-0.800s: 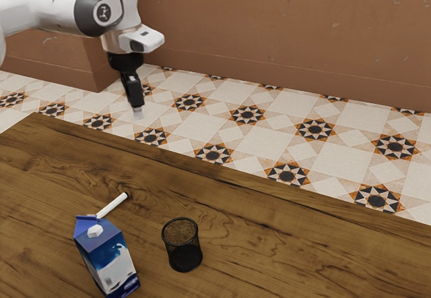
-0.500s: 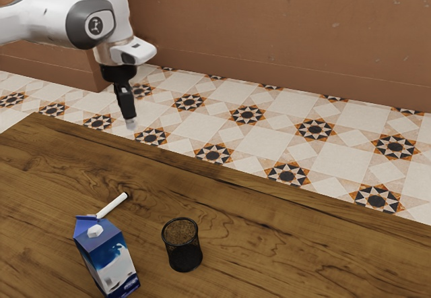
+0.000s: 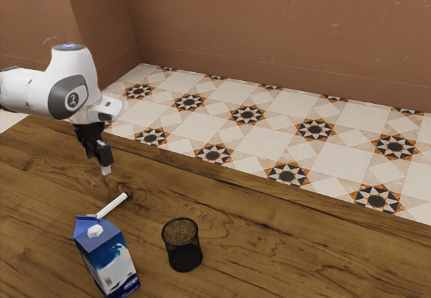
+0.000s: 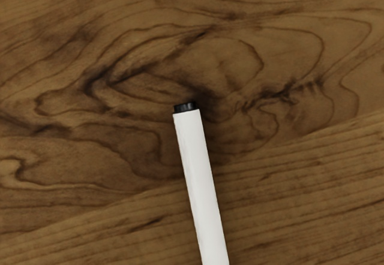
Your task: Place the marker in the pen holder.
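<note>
In the exterior view my gripper (image 3: 106,170) hangs low over the table, pointing down, a short way above and to the left of the marker (image 3: 112,205). This white marker lies on the wood, its black end away from the carton. The wrist view has the marker (image 4: 201,187) with its black end near the middle and its body running off the lower edge. A black mesh pen holder (image 3: 183,245) stands upright toward the exterior view's right of the marker, with nothing visible inside.
A blue and white milk carton (image 3: 108,254) stands beside the marker, close to its white end, and left of the pen holder in the exterior view. The wooden table (image 3: 269,244) ends at a long edge before the tiled floor.
My arm and gripper have come down and toward the exterior view's left, nearer to the marker. Marker, carton and pen holder have stayed where they were.
</note>
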Available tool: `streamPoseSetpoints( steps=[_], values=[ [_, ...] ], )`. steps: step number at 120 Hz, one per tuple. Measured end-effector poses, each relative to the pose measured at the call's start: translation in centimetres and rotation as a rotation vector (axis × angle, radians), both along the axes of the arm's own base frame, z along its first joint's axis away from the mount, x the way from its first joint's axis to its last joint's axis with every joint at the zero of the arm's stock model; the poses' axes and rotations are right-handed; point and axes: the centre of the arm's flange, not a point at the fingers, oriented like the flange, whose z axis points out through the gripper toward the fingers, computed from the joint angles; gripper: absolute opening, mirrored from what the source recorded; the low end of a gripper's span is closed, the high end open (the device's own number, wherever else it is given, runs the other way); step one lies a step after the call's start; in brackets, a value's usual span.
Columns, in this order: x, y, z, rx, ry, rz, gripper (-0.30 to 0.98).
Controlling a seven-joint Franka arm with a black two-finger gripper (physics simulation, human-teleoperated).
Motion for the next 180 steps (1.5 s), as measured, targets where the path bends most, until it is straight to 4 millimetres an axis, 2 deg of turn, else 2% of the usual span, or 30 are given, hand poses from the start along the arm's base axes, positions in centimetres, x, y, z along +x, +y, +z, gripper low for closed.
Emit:
streamPoseSetpoints(
  steps=[6, 12, 23, 30, 50, 66, 81, 100, 114, 132, 180],
  values=[
    [0.4, 0.1, -0.9, 0.009, -0.008, 0.013, 0.69],
    [0.9, -1.2, -1.6, 0.014, -0.017, 0.002, 0.67],
    [0.9, -5.2, -3.6, 0.016, -0.018, -0.043, 0.47],
    [0.7, -6.2, -4.5, 0.017, -0.020, -0.043, 0.38],
    [0.4, -3.8, -6.2, 0.020, -0.027, 0.048, 0.26],
    [0.1, -3.8, -8.0, 0.029, -0.017, 0.067, 0.23],
    [-0.7, -2.8, -9.4, 0.040, -0.026, 0.097, 0.21],
    [-0.3, -2.6, -10.3, 0.044, -0.044, 0.117, 0.20],
    [0.0, -2.0, -11.7, 0.045, -0.045, 0.138, 0.19],
    [0.6, -1.9, -11.9, 0.045, -0.067, 0.152, 0.18],
    [0.9, -1.8, -13.6, 0.041, -0.065, 0.181, 0.17]
  ],
)
